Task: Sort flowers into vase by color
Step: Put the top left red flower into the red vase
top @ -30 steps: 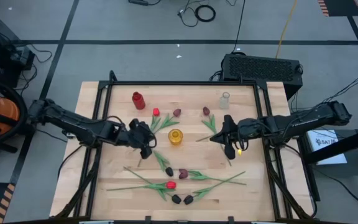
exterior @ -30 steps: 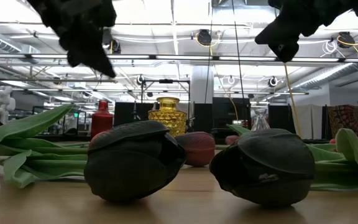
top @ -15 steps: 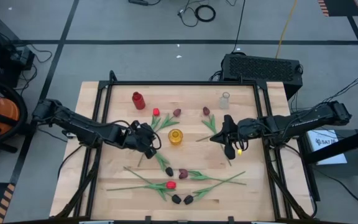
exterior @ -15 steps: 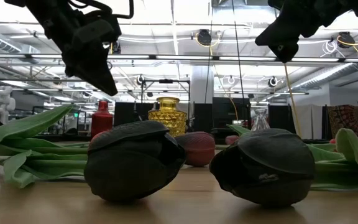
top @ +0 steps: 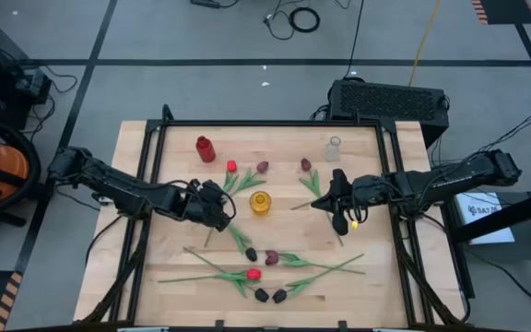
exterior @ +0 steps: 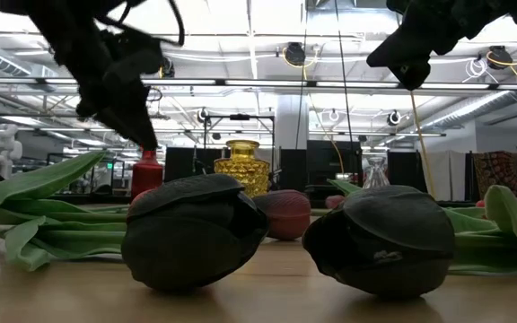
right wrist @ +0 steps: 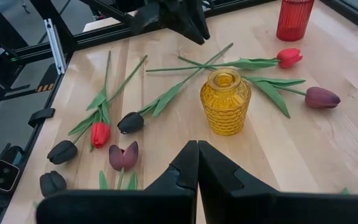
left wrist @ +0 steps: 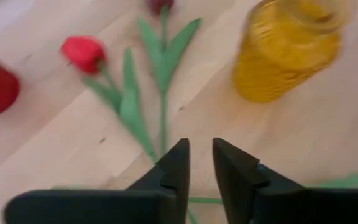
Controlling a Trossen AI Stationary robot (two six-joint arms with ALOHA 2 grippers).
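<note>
High view: the wooden surface (top: 155, 277) carries scattered flowers (top: 252, 274), with the left jaws (top: 221, 214) just beside the yellow vase (top: 261, 203) and the right jaws (top: 337, 192) on its far side. Left jaws stand slightly apart above a green stem (left wrist: 162, 118), a red tulip (left wrist: 84, 52) ahead. Right jaws are pressed together, empty, pointing at the vase. A red vase (top: 205, 148) sits beyond the left jaws.
</note>
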